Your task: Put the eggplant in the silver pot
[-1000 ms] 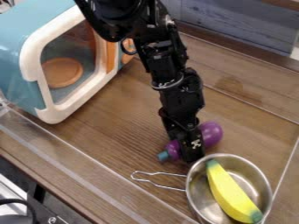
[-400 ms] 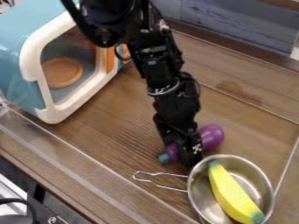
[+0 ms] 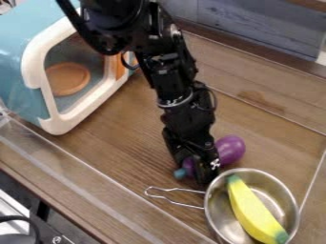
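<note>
Lining up grasp: my gripper standing wide open over eggplant, holding nothing. Next: closing, then lifting into pot.

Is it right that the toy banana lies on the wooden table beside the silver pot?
Not quite: the camera view shows the toy banana inside the silver pot, not on the wooden table beside it.
</note>
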Robot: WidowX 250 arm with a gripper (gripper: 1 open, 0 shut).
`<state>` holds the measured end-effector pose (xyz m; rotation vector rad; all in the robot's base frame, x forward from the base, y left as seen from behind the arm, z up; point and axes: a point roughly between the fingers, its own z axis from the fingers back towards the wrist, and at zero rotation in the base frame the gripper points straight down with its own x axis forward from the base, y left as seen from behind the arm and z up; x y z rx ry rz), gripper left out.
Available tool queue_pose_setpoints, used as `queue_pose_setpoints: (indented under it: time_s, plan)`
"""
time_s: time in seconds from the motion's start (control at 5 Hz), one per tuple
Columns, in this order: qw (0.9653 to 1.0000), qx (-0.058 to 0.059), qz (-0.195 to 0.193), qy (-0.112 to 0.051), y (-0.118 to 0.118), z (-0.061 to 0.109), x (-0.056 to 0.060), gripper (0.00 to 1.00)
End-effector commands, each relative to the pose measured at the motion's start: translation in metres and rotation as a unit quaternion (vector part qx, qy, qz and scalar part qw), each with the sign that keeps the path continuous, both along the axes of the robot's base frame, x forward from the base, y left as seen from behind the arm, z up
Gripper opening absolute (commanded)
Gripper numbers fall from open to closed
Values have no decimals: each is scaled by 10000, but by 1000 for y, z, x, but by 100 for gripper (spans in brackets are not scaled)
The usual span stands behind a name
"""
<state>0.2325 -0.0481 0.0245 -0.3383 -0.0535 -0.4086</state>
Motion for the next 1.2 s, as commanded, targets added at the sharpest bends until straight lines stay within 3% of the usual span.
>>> queue_pose_setpoints:
  time_s: [0.0,0.2,0.6,0.8,1.0]
  plan:
    - [9998,-7,26,-205,12,10,8,0]
    - [9997,-23,125,-231,26,15,12,0]
    - [9968,7,690,-408,25,44,21,0]
    - [9971,42,622,-444,33,54,24,0]
    - [9978,62,498,-443,40,53,26,0]
